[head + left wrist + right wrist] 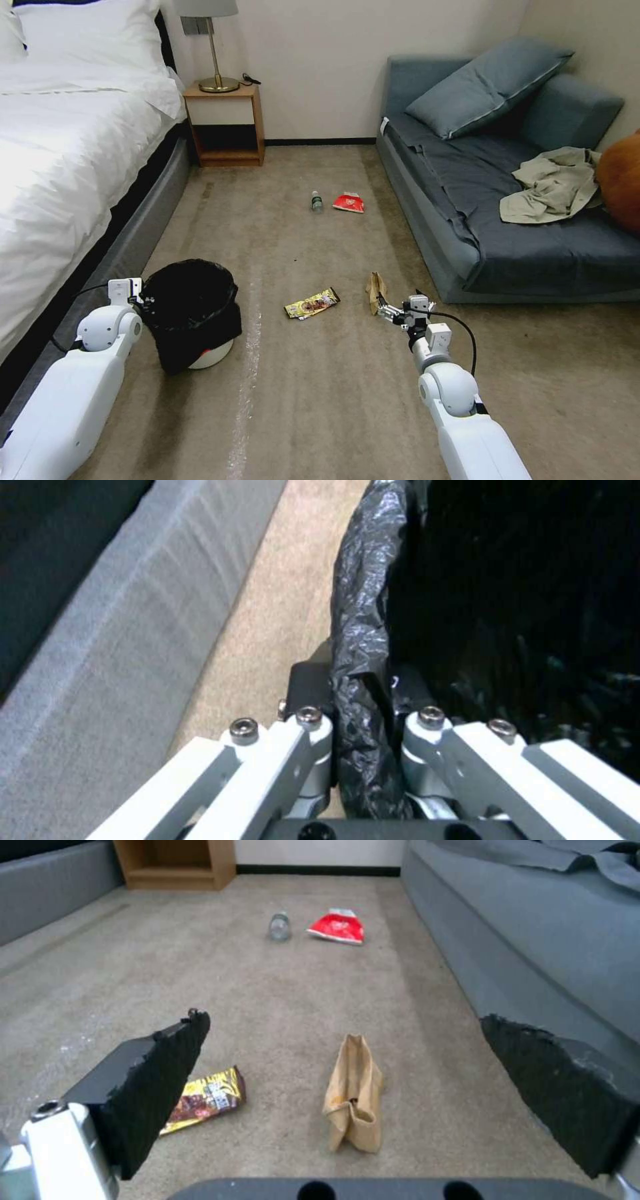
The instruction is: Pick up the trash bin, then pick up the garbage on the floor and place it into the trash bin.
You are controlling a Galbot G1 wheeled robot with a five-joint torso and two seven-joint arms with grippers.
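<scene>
The trash bin (pixel 190 313), white with a glossy black bag, stands beside the bed, its white base showing. My left gripper (pixel 143 300) is shut on its rim; in the left wrist view the gripper (pixel 363 690) has the bag-covered rim (pixel 360 605) between its fingers. My right gripper (pixel 385 308) is open, low over the carpet just short of the tan paper bag (pixel 375 291). In the right wrist view the gripper (pixel 343 1022) frames the paper bag (pixel 353 1095), with the snack wrapper (pixel 210 1097) beside it. Farther off lie the red packet (pixel 349 203) and bottle (pixel 317 201).
A white bed (pixel 60 153) runs along the left and a blue-grey sofa (pixel 480 220) along the right, with a beige garment (pixel 550 183) on it. A wooden nightstand (pixel 225 123) with a lamp stands at the back wall. Open carpet lies between.
</scene>
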